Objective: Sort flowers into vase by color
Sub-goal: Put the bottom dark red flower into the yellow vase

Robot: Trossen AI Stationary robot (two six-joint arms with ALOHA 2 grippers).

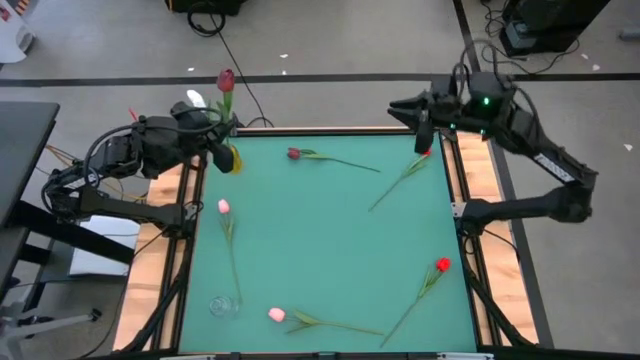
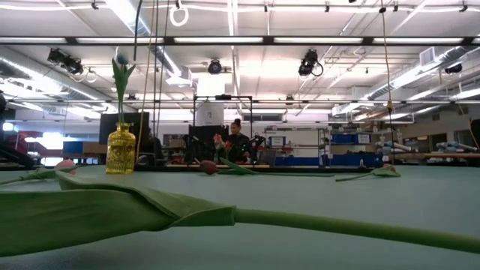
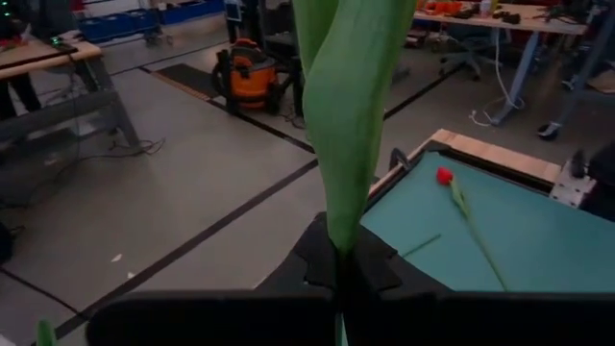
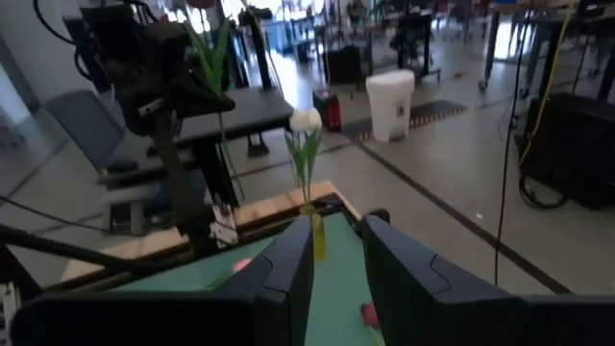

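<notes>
My left gripper (image 1: 216, 136) (image 3: 341, 279) is at the table's far left corner, shut on a dark maroon tulip (image 1: 226, 80) that stands up above it. Just beside it a yellow vase (image 1: 231, 160) (image 4: 316, 237) holds a white tulip (image 4: 306, 121). My right gripper (image 1: 394, 104) (image 4: 336, 235) is open and empty above the far right corner. On the green mat lie a maroon tulip (image 1: 294, 153), a red tulip (image 1: 425, 154), a second red tulip (image 1: 442, 264), a pink tulip (image 1: 223, 206) and a second pink tulip (image 1: 276, 314). My left gripper pinches the maroon tulip between its two fingers at the lower stem, where the broad green leaf (image 3: 343, 231) begins. The fingers lie across the stem. The tulip stands upright above the fingers, lifted clear of the table, its head (image 1: 226, 80) on top.
A small clear glass vase (image 1: 222, 305) stands near the table's near left corner. Wooden rails (image 1: 480, 170) run along the mat's left and right sides. In the low view a tulip's leaf and stem (image 2: 150, 210) lie close in front. The mat's middle (image 1: 320, 240) is bare.
</notes>
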